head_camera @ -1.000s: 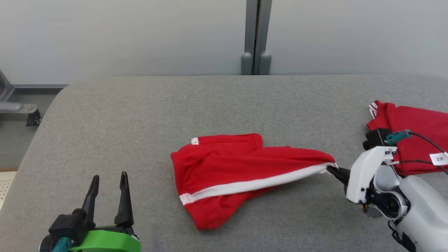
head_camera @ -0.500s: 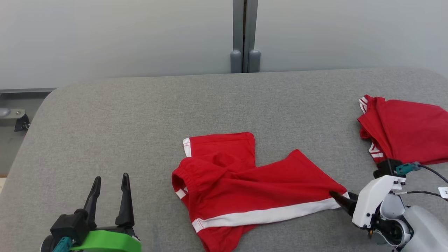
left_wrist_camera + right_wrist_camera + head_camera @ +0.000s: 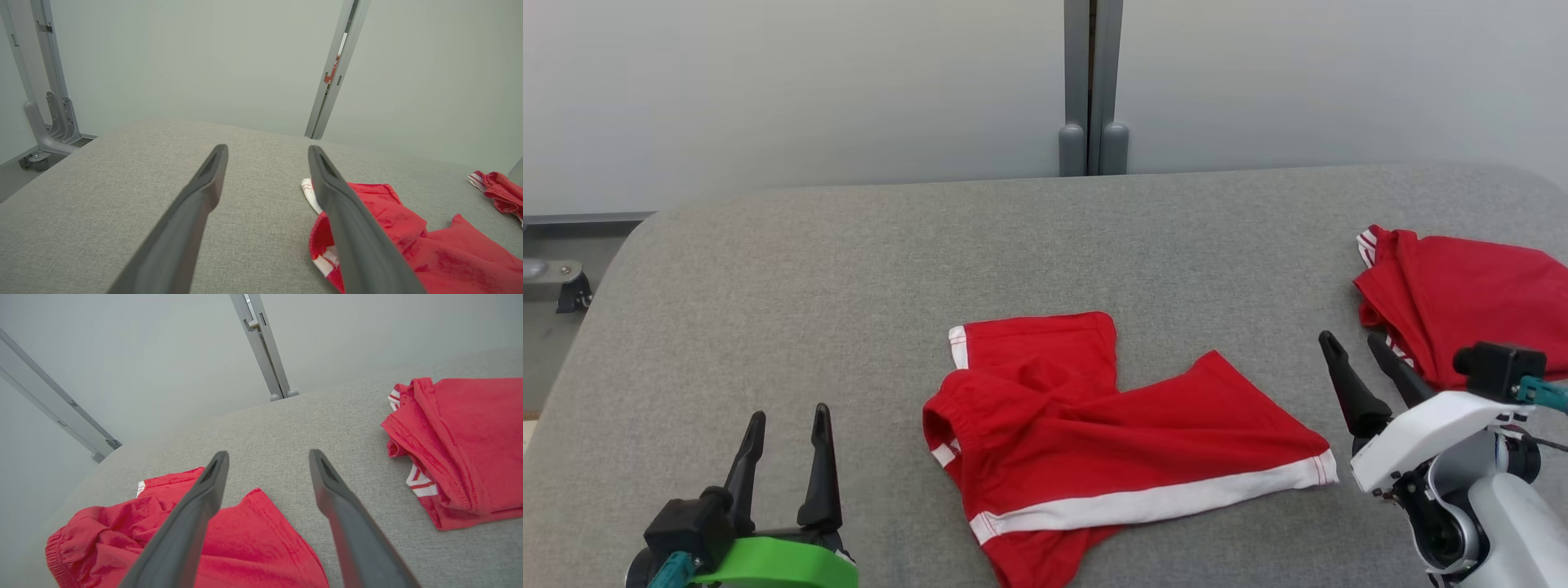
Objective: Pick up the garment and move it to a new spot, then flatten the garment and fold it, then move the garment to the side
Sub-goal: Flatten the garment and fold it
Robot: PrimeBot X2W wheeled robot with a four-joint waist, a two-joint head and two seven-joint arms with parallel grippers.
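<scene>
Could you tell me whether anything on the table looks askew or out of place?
The red shorts with white side stripes lie rumpled and twisted on the grey padded table, fabric bunched near the waistband.

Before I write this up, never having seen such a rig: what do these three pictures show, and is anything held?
This is a wheeled robot with two arms, each ending in a two-fingered tool. The wide picture comes from its head camera; the other two look along each tool from its wrist. On the grey padded table lie rumpled red shorts with white stripes and, at the robot's right, a second red garment. The left tool and right tool are both open, holding nothing.
</scene>
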